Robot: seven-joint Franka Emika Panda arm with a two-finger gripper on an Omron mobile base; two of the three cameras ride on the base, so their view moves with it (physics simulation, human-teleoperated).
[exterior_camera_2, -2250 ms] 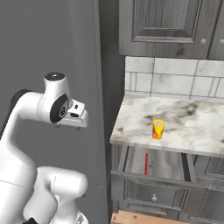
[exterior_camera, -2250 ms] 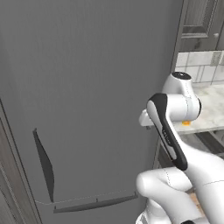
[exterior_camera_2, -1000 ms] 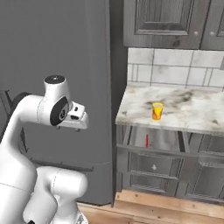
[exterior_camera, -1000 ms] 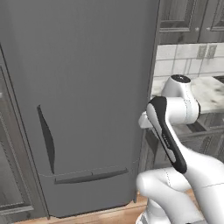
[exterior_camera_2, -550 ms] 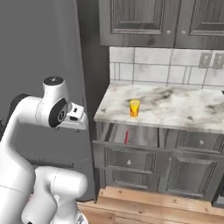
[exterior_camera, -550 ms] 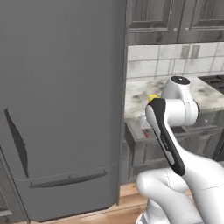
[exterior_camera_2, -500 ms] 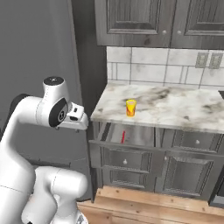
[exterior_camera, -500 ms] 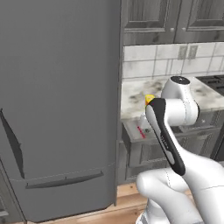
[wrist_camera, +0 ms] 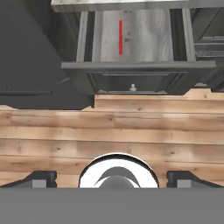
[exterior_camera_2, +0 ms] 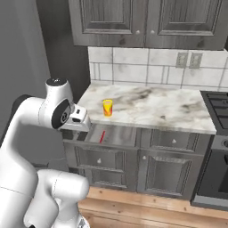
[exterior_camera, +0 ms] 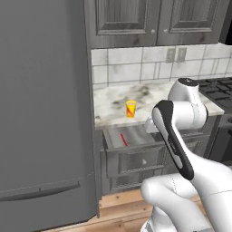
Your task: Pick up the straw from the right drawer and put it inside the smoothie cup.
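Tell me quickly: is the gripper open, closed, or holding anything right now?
Gripper: open, holding nothing; the straw lies in the right drawer.

1. Bench (exterior_camera_2: 147,109): marbled stone look, pale with grey veining, smooth.
2. Right drawer (wrist_camera: 135,70): dark grey wood-grain panelled front; lighter grey flat interior, matt.
3. Straw (wrist_camera: 120,36): plain red, smooth, matt, lying inside the right drawer.
4. Smoothie cup (exterior_camera_2: 107,107): yellow, smooth, plastic-like, standing on the bench above the right drawer.
5. Floor (wrist_camera: 109,127): light wood planks with visible grain, below the right drawer.
6. Fridge (exterior_camera: 43,104): flat grey panel, matt, beside the bench.
7. Wall tiles (exterior_camera_2: 147,71): pale, slightly mottled, behind the bench.
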